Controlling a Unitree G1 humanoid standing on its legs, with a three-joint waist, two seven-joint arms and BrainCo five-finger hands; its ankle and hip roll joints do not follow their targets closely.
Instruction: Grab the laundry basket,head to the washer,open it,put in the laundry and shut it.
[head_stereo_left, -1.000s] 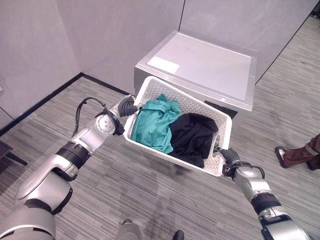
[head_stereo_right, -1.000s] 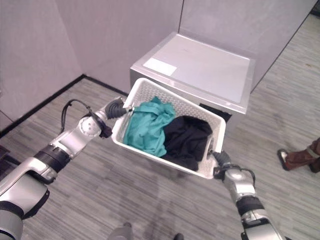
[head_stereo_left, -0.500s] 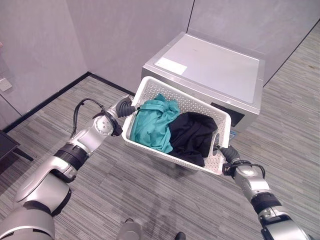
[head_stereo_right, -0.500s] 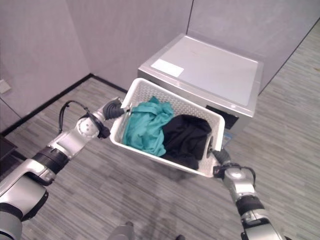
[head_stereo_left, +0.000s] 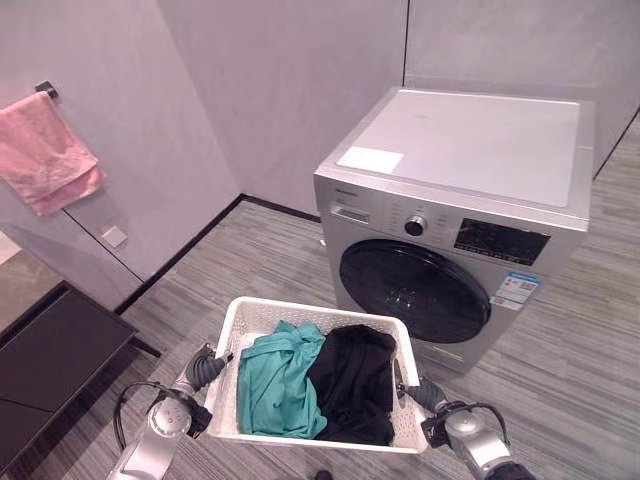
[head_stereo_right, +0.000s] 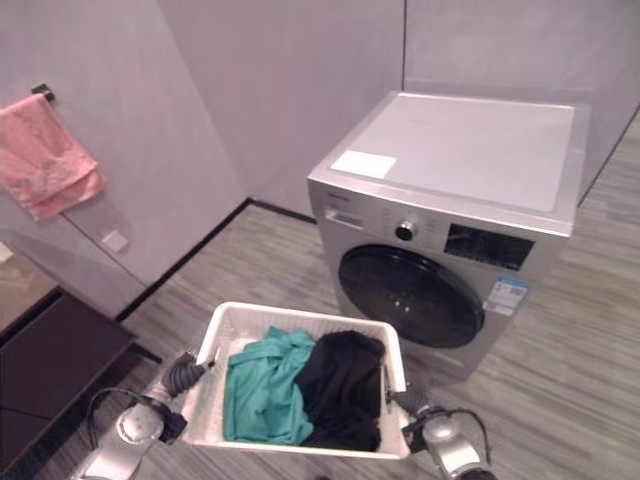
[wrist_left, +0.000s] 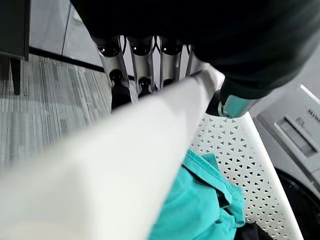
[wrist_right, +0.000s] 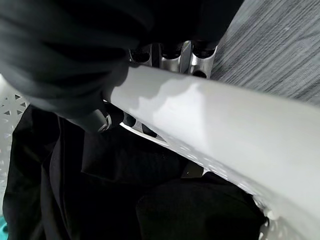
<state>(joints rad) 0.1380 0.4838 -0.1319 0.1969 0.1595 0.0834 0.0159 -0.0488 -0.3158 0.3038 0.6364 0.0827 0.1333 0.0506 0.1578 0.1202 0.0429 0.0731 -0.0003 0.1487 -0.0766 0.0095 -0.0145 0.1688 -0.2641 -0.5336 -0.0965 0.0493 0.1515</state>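
Since the earlier frames the head camera has swung up, so the silver front-loading washer (head_stereo_left: 455, 230) now shows its dark round door (head_stereo_left: 413, 290), shut, and the white perforated plastic laundry basket (head_stereo_left: 252, 318) sits low before it rather than level with its top. The left hand (head_stereo_left: 203, 367) and right hand (head_stereo_left: 424, 394) clamp the basket's opposite end rims, fingers curled over the edge. Inside lie a teal garment (head_stereo_left: 278, 379) and a black garment (head_stereo_left: 352, 378). The carry looks nearly over; next the basket likely must be set on the floor near the washer to free a hand for the door. The door's handle is hard to make out.
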